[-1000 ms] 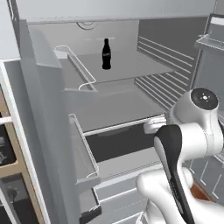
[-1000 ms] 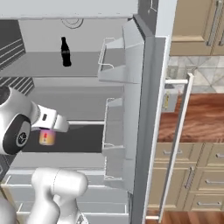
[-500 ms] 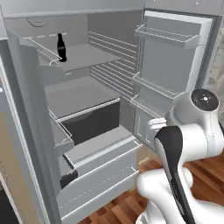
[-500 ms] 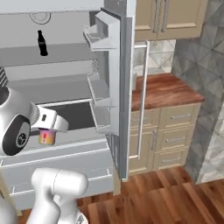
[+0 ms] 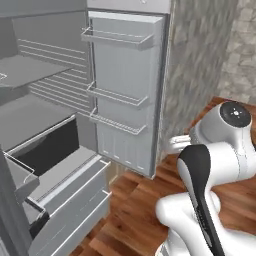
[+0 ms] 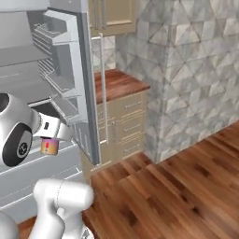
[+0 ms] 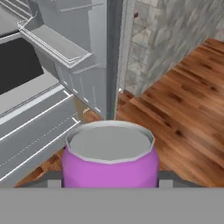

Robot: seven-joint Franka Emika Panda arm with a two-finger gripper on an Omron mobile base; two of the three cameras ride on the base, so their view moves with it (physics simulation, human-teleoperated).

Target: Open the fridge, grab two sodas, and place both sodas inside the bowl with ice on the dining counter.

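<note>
One purple soda can [image 7: 109, 159] seemingly clamped in end effector [image 6: 49, 145], open fridge [image 5: 127, 95], wood floor [image 6: 177, 186], stone wall [image 6: 186, 65].

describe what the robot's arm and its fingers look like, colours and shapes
The glossy white rounded arm is built of fat tubular links. A black band runs along one link, and a dark round joint cap with a small pale centre mark closes its top. In the right base view another dark circular cap shows, and the white hand leads to the gripper. No cables show. The fingers are too hidden to describe.
</note>
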